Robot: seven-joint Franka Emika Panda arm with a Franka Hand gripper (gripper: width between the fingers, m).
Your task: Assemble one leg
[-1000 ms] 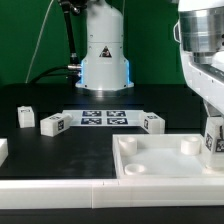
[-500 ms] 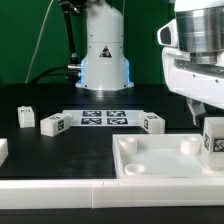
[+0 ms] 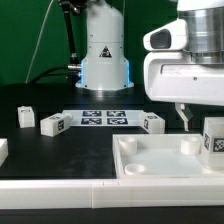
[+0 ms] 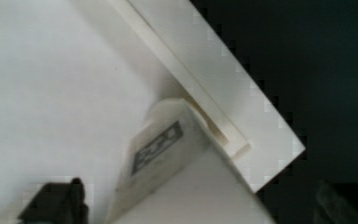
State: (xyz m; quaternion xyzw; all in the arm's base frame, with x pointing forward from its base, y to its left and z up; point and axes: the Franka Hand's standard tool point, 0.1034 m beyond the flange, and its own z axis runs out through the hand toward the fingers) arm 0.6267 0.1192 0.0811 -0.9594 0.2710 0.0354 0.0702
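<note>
The white square top (image 3: 160, 160) lies at the front on the exterior view's right. One leg (image 3: 214, 138), a small white post with a tag, stands upright in its right corner. My gripper (image 3: 205, 120) hangs just above that leg, jaws apart and holding nothing; one dark finger (image 3: 183, 117) shows clear of the leg's side. In the wrist view the leg (image 4: 167, 150) stands by the top's rim (image 4: 211, 80), between my dark fingertips (image 4: 55, 200).
Three loose legs lie on the black table, two (image 3: 27, 117) (image 3: 53, 124) on the exterior view's left and one (image 3: 152, 122) right of the marker board (image 3: 104, 117). Another white part (image 3: 2, 150) sits at the left edge. The robot base (image 3: 104, 60) stands behind.
My gripper has opened its jaws. The leg has stayed standing in the top's corner.
</note>
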